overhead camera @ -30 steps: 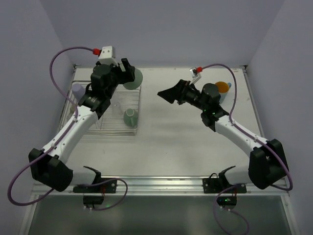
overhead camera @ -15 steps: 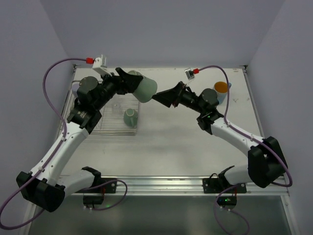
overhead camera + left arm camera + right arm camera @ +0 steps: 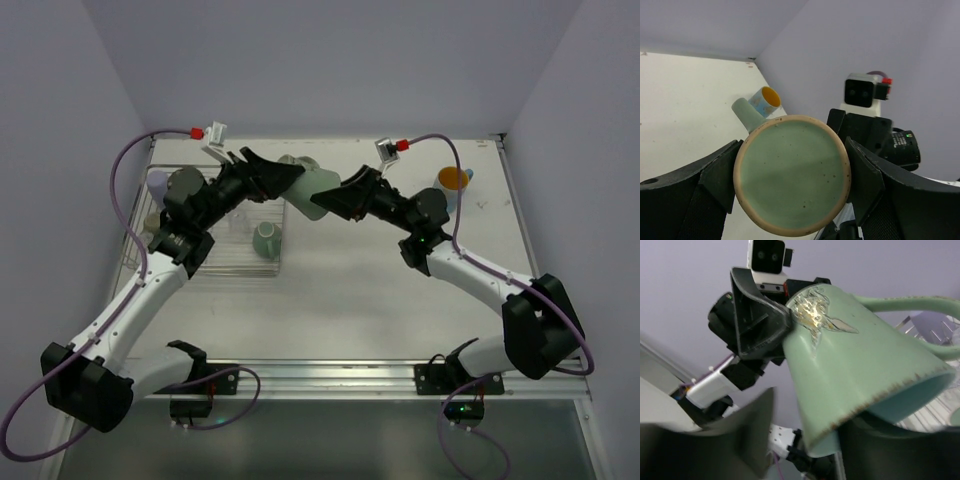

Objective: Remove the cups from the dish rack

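My left gripper point(image 3: 288, 184) is shut on a mint-green mug point(image 3: 312, 190), held in the air right of the dish rack point(image 3: 215, 258). In the left wrist view its fingers point(image 3: 720, 175) press both sides of the mug's base point(image 3: 791, 175). My right gripper point(image 3: 336, 200) meets the mug's open end. In the right wrist view the mug point(image 3: 855, 365) has one right finger point(image 3: 740, 440) outside its wall with a gap, the other point(image 3: 880, 450) at its mouth. A second mint mug point(image 3: 266, 240) and a clear glass point(image 3: 238, 215) stand in the rack.
A blue mug with orange inside point(image 3: 453, 182) stands at the table's far right, also visible in the left wrist view point(image 3: 765, 102). A lavender cup point(image 3: 158, 182) and a beige one point(image 3: 152, 222) sit at the rack's left edge.
My left arm carried the mint mug from over the rack rightward to mid-table. My right gripper came left to meet it and its jaws have narrowed around the mug's rim.
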Robot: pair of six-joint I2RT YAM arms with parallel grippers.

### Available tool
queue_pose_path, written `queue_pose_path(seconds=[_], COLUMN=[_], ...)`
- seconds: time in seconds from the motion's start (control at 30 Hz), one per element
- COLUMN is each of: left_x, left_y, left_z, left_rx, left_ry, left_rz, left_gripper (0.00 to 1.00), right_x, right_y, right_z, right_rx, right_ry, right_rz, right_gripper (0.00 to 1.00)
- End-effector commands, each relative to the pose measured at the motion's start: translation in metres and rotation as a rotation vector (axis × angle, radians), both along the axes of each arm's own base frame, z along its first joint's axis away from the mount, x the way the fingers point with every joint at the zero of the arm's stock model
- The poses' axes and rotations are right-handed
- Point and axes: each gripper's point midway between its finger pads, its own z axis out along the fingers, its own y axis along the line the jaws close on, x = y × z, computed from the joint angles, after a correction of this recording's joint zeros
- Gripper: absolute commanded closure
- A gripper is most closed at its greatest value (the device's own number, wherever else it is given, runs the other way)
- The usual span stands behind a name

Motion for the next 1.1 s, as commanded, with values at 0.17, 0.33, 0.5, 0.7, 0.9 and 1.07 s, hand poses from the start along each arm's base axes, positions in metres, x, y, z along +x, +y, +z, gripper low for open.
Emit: queue_pose_path(seconds=[0.17,0.33,0.5,0.7,0.9,1.07], left_x=[-0.024,-0.024,-0.017,-0.024,-0.033,-0.049], left_y=[0.001,0.008,0.032,0.063,0.09,0.097], left_z=[0.053,0.053,0.047,0.039,-0.029,-0.079], left_rx=[-0.125,-0.062,0.078,0.242,0.49,0.585], left_ry=[-0.182,-0.206,-0.204,-0.225,-0.136,-0.089], left_rz=[-0.051,-0.008,0.14,0.267,0.319,0.28], left_gripper=[0.42,0.02,0.0,0.0,0.0,0.0], right_x=[-0.013,-0.011,-0.004,0.015,0.064,0.12], right_y=[-0.01,-0.013,-0.016,-0.026,-0.07,-0.117], right_z=[0.031,0.036,0.036,0.022,-0.024,-0.071], right_rx=[0.101,0.076,-0.026,-0.243,-0.672,-1.095], right_ry=[-0.067,-0.095,-0.122,-0.132,-0.126,-0.071], right_rz=[-0.007,-0.054,-0.127,-0.26,-0.456,-0.624], right_gripper=[1.0,1.0,1.0,1.0,1.0,1.0])
